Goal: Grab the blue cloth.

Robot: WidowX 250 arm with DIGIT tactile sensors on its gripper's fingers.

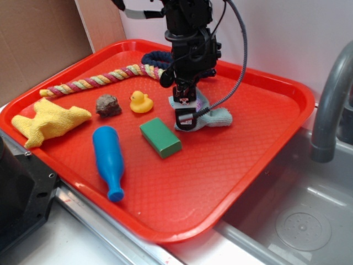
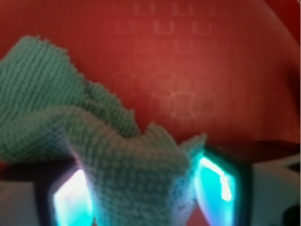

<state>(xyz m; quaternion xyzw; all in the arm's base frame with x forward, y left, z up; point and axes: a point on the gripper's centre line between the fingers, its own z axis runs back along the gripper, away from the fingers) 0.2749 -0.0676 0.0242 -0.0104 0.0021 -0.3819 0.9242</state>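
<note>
Filling most of the exterior view, the red tray (image 1: 259, 138) sits beside a steel sink (image 1: 309, 221) with a grey faucet (image 1: 331, 99) at its right edge. Near the tray's middle lies the blue cloth (image 1: 218, 117), pale, nubbly and bunched into soft folds. The gripper (image 1: 185, 118) stands over its left part, and the wrist view shows a raised fold of that cloth (image 2: 136, 183) pinched between the two fingers (image 2: 70, 197), the jaws drawn in to the width of the fold.

A multicoloured rope toy (image 1: 105, 79) runs along the back left. The yellow cloth (image 1: 49, 120) is crumpled at the left rim. A glossy blue plastic bottle (image 1: 108, 159) lies on its side toward the front. The green block (image 1: 160, 137) sits just beside the gripper, to its front left. A brown rock (image 1: 108, 105) and a yellow rubber duck (image 1: 140, 102) rest behind the block. Bare tray floor spreads to the right and front of the cloth, up to the raised rim.
</note>
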